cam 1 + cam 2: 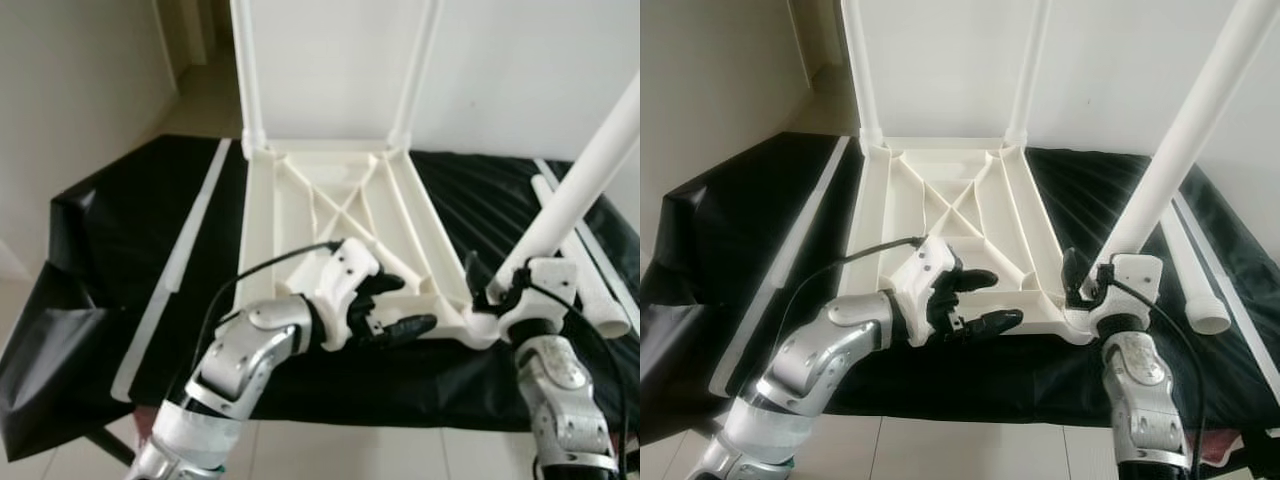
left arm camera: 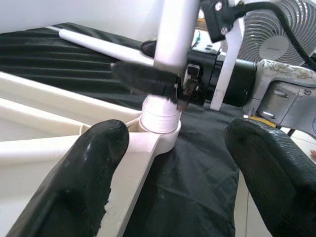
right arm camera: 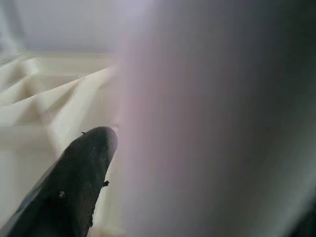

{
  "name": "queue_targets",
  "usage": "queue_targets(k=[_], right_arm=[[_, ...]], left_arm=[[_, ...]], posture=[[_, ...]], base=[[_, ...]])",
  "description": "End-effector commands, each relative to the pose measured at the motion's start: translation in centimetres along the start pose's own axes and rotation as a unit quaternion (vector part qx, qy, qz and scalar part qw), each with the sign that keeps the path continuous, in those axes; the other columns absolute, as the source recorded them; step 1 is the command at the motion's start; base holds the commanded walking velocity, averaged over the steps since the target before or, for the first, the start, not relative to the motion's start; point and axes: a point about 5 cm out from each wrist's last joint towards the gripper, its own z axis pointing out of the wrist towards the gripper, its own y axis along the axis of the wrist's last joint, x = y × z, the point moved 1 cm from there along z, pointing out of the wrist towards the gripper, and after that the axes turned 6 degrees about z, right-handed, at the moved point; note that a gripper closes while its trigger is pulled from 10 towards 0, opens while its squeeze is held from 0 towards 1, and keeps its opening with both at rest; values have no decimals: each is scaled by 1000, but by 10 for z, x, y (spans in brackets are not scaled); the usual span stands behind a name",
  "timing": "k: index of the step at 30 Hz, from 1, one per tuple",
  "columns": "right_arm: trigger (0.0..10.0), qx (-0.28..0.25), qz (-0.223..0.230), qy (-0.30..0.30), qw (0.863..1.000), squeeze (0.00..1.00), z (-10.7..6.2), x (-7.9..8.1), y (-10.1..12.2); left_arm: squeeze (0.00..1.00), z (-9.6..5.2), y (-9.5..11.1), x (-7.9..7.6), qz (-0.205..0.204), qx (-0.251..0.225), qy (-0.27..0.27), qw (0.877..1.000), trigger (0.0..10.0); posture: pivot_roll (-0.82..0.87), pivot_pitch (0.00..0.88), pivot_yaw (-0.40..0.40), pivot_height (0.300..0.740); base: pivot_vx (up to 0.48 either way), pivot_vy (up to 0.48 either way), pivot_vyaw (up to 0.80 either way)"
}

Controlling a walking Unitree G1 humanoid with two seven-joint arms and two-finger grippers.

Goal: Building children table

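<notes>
A white plastic table top (image 1: 340, 210) lies upside down on a black cloth (image 1: 120, 230), ribs facing up. Two white legs (image 1: 245, 70) (image 1: 420, 70) stand upright in its far corners. My right gripper (image 1: 495, 285) is open around a third white leg (image 1: 580, 180), low on the tube. The leg tilts to the right with its foot in the near right corner socket (image 2: 160, 131). My left gripper (image 1: 415, 303) is open just left of that socket, over the near edge, with nothing between its fingers (image 2: 98, 148). The right wrist view is blurred, showing one finger (image 3: 79, 173) against the leg (image 3: 212, 123).
A loose white leg (image 1: 1200, 285) lies on the cloth at the right, beside a thin white strip (image 1: 600, 250). A long flat white strip (image 1: 175, 265) lies along the left side. A fan (image 2: 276, 34) stands behind the right arm. A white wall is close behind the table.
</notes>
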Motion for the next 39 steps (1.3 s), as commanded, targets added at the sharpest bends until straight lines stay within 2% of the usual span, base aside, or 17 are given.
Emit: queue_targets(k=[1, 3, 6, 9, 10, 12, 13, 16, 17, 25, 31, 32, 33, 39], right_arm=[[10000, 3, 1, 17, 1000, 0, 1, 0, 0], [10000, 4, -1, 26, 1000, 0, 2, -2, 0], [10000, 25, -9, 93, 995, 0, 0, -6, 0], [10000, 30, -17, 113, 993, 0, 0, -7, 0], [10000, 43, -31, 147, 988, 0, -1, -8, -2], [10000, 46, -34, 155, 986, 0, -2, -9, -2], [5765, 57, -46, 164, 984, 0, -1, -15, -4], [5765, 60, -50, 165, 983, 0, -1, -17, -4], [0, 73, -50, 167, 982, 0, -2, -21, -8], [0, 85, -53, 174, 980, 0, -4, -27, -12], [0, 91, -35, 164, 982, 0, -5, -28, -16], [2902, 94, -34, 159, 982, 0, -5, -27, -18], [10000, 96, -29, 154, 983, 0, -6, -27, -19], [10000, 97, -12, 131, 986, 0, -10, -24, -24]], left_arm=[[0, 0, -6, 4, 5, 17, 23, 1000, 10000], [0, 0, -8, 4, 6, 20, 23, 1000, 10000], [0, -5, -19, 8, 14, 46, 31, 998, 10000], [0, -5, -19, 9, 15, 48, 32, 998, 10000], [0, -4, -19, 8, 14, 46, 29, 998, 10000], [0, -4, -19, 8, 14, 46, 28, 998, 10000], [0, -3, -18, 6, 14, 45, 23, 999, 10000], [0, -2, -18, 6, 14, 44, 21, 999, 10000], [0, -1, -17, 6, 14, 42, 19, 999, 10000], [0, -1, -19, 5, 15, 42, 18, 999, 10000], [0, -2, -20, 4, 12, 42, 19, 999, 10000], [0, -2, -20, 3, 11, 41, 19, 999, 10000], [0, -2, -20, 2, 9, 41, 20, 999, 10000], [0, -1, -20, 1, 8, 40, 20, 999, 10000]], posture=[[15, 0, -44, 740], [15, 0, -44, 740], [9, 0, -32, 740], [9, 0, -32, 740], [5, 0, -26, 740], [1, 0, -22, 740], [-3, 0, -19, 740], [-3, 0, -19, 740], [-6, 0, -18, 740], [-3, 0, -23, 740], [-7, 0, -27, 740], [-7, 0, -27, 740], [-7, 0, -29, 740], [-6, 0, -31, 740]], base=[[0, 0, 0], [0, 0, 0], [0, 0, 0], [0, 0, 0], [0, 0, 0], [0, 0, 0], [0, 0, 0], [0, 0, 0], [0, 0, 0], [0, 0, 0], [0, 0, 0], [0, 0, 0], [0, 0, 0], [0, 0, 0]])
